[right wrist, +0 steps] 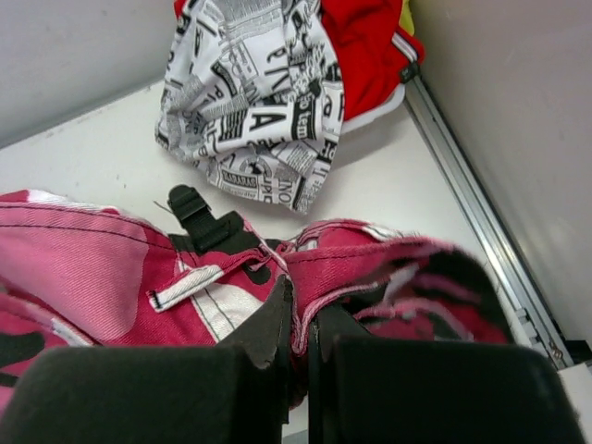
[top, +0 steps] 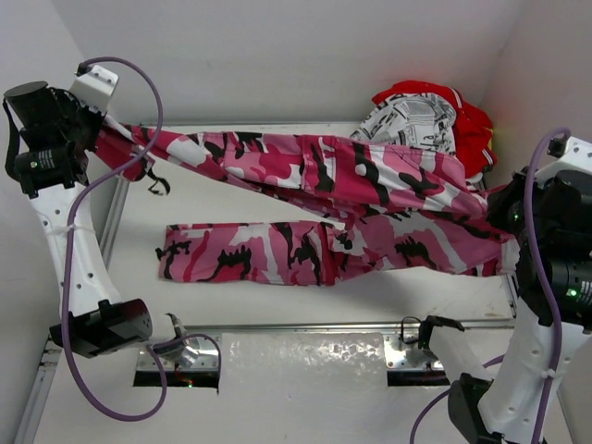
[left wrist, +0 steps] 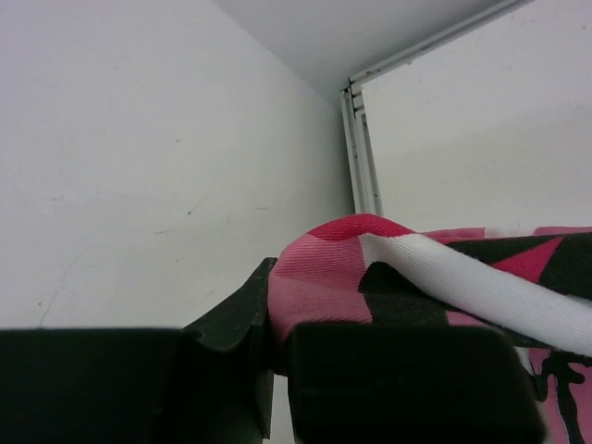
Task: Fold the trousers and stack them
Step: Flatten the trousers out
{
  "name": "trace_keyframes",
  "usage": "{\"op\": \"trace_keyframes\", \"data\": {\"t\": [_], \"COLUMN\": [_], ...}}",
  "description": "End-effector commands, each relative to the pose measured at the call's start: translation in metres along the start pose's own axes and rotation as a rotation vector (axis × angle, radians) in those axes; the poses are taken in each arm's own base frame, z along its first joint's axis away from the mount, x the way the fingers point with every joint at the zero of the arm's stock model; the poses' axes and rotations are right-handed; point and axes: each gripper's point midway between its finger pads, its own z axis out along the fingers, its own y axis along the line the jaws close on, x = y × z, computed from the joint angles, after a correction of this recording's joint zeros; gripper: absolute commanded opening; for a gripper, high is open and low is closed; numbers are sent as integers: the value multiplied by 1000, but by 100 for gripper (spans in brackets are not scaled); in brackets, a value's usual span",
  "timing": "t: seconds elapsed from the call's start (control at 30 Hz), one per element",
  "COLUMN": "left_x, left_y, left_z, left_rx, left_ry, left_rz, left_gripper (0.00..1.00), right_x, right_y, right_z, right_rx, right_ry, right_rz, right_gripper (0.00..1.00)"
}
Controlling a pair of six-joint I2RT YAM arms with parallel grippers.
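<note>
The camouflage trousers (top: 370, 199) are stretched across the table. One leg is lifted toward the far left, the other leg (top: 250, 252) lies flat. My left gripper (top: 104, 129) is shut on the lifted leg's end (left wrist: 342, 277) at the far left. My right gripper (top: 504, 215) is shut on the waistband (right wrist: 333, 277) at the right. The newsprint-patterned trousers (top: 412, 120) lie bunched at the far right corner on the red trousers (top: 474, 125); both also show in the right wrist view, the newsprint pair (right wrist: 254, 88) and the red pair (right wrist: 365, 46).
A metal rail (top: 116, 208) runs along the table's left side and another (right wrist: 476, 208) along the right. A black buckle strap (right wrist: 199, 217) hangs from the waistband. White walls close in the back and sides.
</note>
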Motion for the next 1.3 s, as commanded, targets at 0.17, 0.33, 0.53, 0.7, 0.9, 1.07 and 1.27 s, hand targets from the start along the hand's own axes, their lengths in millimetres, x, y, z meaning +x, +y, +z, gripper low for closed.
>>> {"op": "trace_keyframes", "data": {"t": [0.17, 0.33, 0.53, 0.7, 0.9, 1.07, 1.27], "left_x": [-8, -21, -14, 18, 38, 56, 165], "left_y": [37, 15, -60, -127, -123, -111, -153], "left_z": [-9, 34, 160, 254, 252, 158, 49], "left_rx": [-147, -41, 106, 244, 278, 384, 545], "left_ry": [-47, -179, -109, 118, 256, 217, 474], "left_rz": [10, -67, -148, -176, -206, -153, -108], "left_gripper": [0, 0, 0, 42, 56, 55, 54], "right_x": [4, 39, 76, 83, 50, 62, 168], "right_y": [-13, -15, -26, -27, -36, -41, -73], "right_z": [10, 55, 146, 191, 211, 188, 166], "right_rx": [61, 67, 134, 167, 226, 160, 192], "right_ry": [5, 114, 222, 330, 380, 375, 480], "right_rz": [-38, -20, 11, 12, -75, 31, 272], "right_gripper": [0, 0, 0, 68, 97, 75, 20]}}
